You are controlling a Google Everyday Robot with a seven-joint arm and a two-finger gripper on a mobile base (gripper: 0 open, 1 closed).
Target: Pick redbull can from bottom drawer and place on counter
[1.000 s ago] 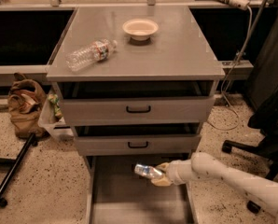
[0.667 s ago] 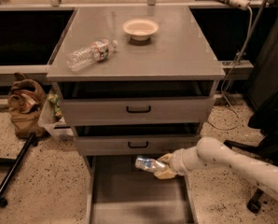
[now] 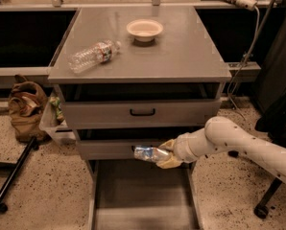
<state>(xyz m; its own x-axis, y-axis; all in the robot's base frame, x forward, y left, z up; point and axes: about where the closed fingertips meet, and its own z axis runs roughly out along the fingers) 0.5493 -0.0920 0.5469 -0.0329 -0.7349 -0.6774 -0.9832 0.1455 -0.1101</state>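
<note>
- Camera view has my gripper point(image 3: 162, 155) low in front of the cabinet, clamped sideways round the redbull can point(image 3: 147, 153), one yellowish finger above it and one below.
- I hold the can roughly level, its free end pointing away from my wrist toward the left side of the picture.
- It hangs in the air just in front of the middle drawer point(image 3: 107, 149), over the back part of the bottom drawer point(image 3: 143, 195), and touches neither.
- That lowest drawer is pulled out, its flat grey floor showing under the can.
- My white arm point(image 3: 248, 150) reaches in from the lower right edge of the picture.
- Above, the top drawer point(image 3: 181, 114) with its black handle point(image 3: 143, 112) stands slightly open.
- On the counter point(image 3: 191, 56) a clear water bottle point(image 3: 92, 55) lies on its side near the left edge, and a pale bowl point(image 3: 144, 29) sits upright farther back, well apart from it.
- On the speckled floor to the left of the cabinet sits a brown bag point(image 3: 24, 107); nearer the camera lies a black pole point(image 3: 13, 174).
</note>
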